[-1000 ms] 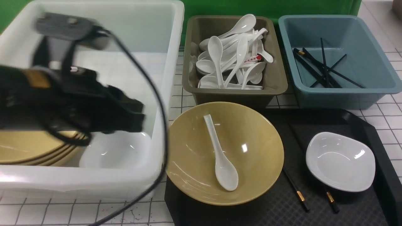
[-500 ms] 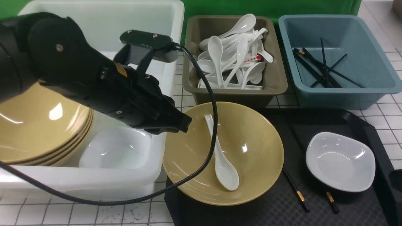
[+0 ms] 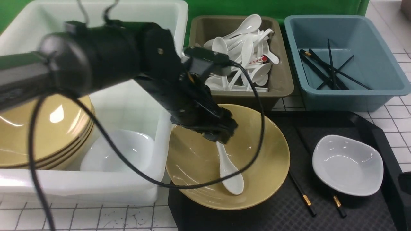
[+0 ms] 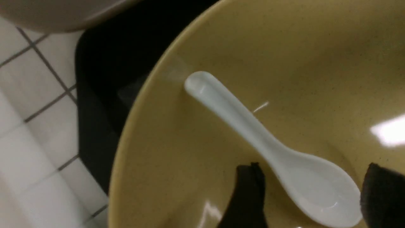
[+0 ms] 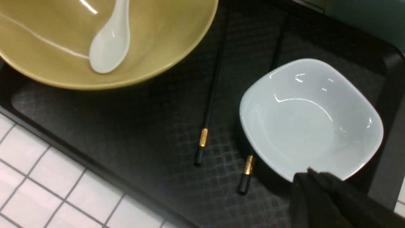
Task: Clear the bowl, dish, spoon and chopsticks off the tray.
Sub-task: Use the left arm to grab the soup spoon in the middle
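Spoon (image 3: 229, 173) lies in the yellow bowl (image 3: 263, 154) on the black tray (image 3: 289, 208). The left claw (image 4: 313, 171) hangs open astride its scoop, while the right claw (image 5: 308, 174), closed and empty, hovers just beside the white dish (image 5: 303, 117).

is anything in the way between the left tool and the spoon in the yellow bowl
Nothing visible. The left tool hangs open right over the spoon, its fingers either side of the scoop, inside the bowl.
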Available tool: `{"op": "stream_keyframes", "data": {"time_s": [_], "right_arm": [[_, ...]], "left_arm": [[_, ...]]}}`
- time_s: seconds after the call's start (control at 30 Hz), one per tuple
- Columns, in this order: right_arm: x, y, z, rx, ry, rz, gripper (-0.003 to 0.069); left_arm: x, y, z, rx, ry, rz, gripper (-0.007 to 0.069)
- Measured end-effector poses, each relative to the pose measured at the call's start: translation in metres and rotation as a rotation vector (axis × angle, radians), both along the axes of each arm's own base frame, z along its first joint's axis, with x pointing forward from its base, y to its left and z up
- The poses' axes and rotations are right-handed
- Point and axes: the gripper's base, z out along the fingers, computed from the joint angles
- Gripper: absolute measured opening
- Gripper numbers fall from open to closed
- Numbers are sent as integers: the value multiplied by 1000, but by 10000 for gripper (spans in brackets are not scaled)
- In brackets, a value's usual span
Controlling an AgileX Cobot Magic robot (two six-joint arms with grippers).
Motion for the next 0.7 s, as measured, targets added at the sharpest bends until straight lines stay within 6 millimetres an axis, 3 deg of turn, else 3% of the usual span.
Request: {"op": "stream_keyframes", "data": {"time_s": [0.1, 0.23, 0.3, 0.37, 0.57, 0.7], "right_arm": [[0, 0, 0, 1, 0, 0, 41], [0, 0, 0, 4, -6, -2, 41], [1, 0, 1, 7, -7, -3, 42], [1, 1, 1, 13, -10, -4, 42], [1, 1, 1, 23, -13, -6, 42], [1, 1, 2, 23, -16, -7, 42]], "left_arm": [[7, -8, -4, 4, -12, -4, 543], [14, -16, -25, -4, 52, 30, 550], [14, -18, -48, 38, 127, 33, 528], [15, -18, -57, 49, 162, 43, 496], [17, -22, -52, 46, 144, 35, 424], [15, -28, -54, 39, 128, 25, 298]]}}
